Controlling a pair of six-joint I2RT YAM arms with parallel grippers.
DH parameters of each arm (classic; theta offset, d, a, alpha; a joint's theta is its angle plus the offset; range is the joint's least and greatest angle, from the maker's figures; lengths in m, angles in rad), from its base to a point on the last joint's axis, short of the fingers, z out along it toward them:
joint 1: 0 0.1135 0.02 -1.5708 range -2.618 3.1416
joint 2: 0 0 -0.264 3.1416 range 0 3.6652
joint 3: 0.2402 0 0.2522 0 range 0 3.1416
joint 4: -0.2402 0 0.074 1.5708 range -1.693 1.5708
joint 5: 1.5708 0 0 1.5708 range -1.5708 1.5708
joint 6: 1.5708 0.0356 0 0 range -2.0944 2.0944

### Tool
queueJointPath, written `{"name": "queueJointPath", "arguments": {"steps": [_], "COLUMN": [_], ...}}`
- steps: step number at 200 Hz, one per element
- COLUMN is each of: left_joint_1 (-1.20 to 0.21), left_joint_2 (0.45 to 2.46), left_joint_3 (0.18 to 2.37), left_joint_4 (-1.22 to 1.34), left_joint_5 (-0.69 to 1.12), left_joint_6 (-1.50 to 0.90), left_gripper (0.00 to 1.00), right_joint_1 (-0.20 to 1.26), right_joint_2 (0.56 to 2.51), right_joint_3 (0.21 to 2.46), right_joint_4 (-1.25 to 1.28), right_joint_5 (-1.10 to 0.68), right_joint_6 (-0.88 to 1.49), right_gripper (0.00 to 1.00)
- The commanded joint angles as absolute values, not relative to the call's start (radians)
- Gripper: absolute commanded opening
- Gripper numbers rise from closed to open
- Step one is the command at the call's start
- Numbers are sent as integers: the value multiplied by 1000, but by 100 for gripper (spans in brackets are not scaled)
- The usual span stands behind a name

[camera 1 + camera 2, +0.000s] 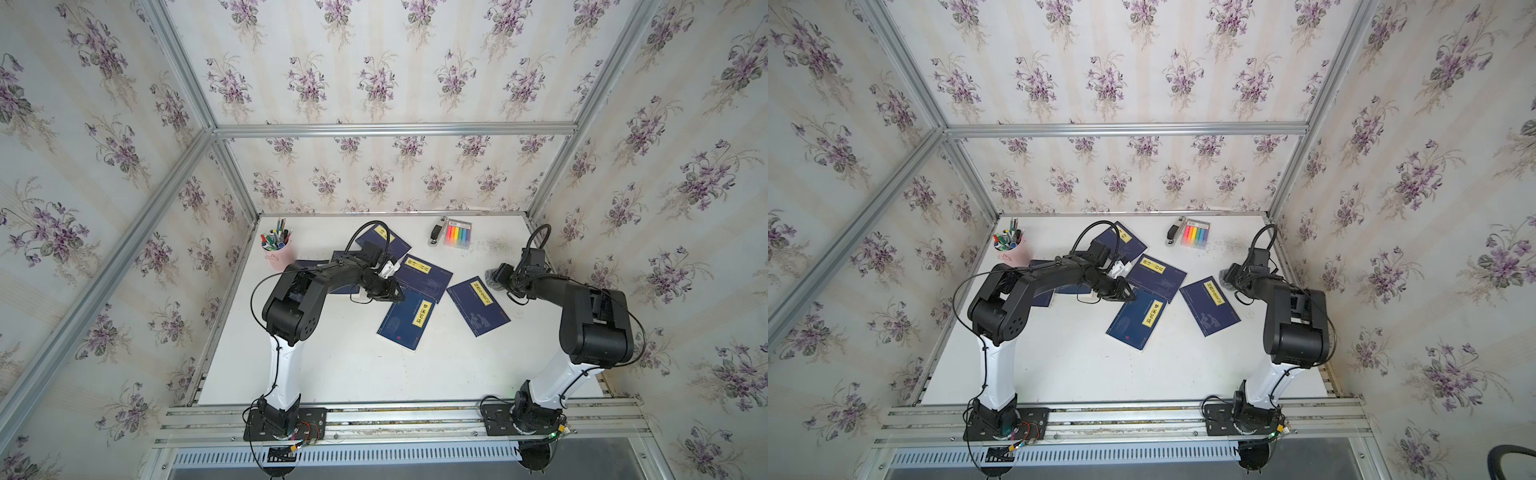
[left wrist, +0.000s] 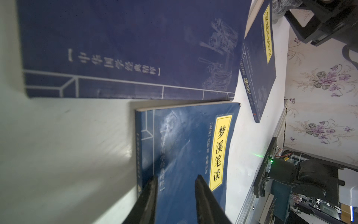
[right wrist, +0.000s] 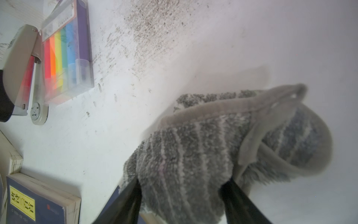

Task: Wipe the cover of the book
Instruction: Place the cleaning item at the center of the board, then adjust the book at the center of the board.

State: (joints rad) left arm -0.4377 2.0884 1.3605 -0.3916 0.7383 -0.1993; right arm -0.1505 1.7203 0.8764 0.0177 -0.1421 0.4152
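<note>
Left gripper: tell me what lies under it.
The yellow-labelled blue book lies under the left gripper, cover up. The fingers hide strips of cover; whether they touch it cannot be told.

This is looking like a robot lab cell dressed as a study — aluminium framing [image 1: 395, 129] holding floral wallpaper panels [image 1: 374, 62] around a tabletop [image 1: 353, 365] carrying a pen cup [image 1: 277, 253], stapler [image 1: 436, 235] and books [image 1: 409, 318].

Four blue books [image 1: 384, 241] [image 1: 424, 276] [image 1: 405, 320] [image 1: 478, 305] are lying in plain sight to the right of the one pink pen cup [image 1: 277, 254]. At least one more book [image 1: 309, 264] is showing just beside that cup, partly covered. One stapler [image 1: 436, 235], one highlighter pack [image 1: 458, 233] and one grey cloth [image 3: 193, 155] are sitting farther right. Two robot arms [image 1: 291, 307] [image 1: 594, 324] are reaching in.
</note>
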Motion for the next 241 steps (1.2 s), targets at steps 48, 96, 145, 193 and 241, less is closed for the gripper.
{"name": "queueJointPath", "arguments": {"steps": [48,96,145,193,241], "left_joint_1": [-435,-408,-394,-222,-84], "left_joint_2": [1976,1816,1589,1503,1368], "left_joint_3": [1271,1221,1177,1082,789], "left_joint_4": [-396,-379,-373,-257,107], "left_joint_5": [523,421,315,113,-15], "left_joint_6": [-145,-125,-99,-62,-30], "left_gripper": [77,89,100,100,100], "right_joint_1": [-134,-126,-95,-60,-57], "right_joint_2": [1514,1442,1400,1379,1386], "right_joint_3": [801,800,738,544,397], "right_joint_4": [129,174,312,657,868], "right_joint_5": [-216,-216,-136,-68,-84], "right_joint_6": [354,333,276,140,85], "right_gripper": [100,100,100,100,100]}}
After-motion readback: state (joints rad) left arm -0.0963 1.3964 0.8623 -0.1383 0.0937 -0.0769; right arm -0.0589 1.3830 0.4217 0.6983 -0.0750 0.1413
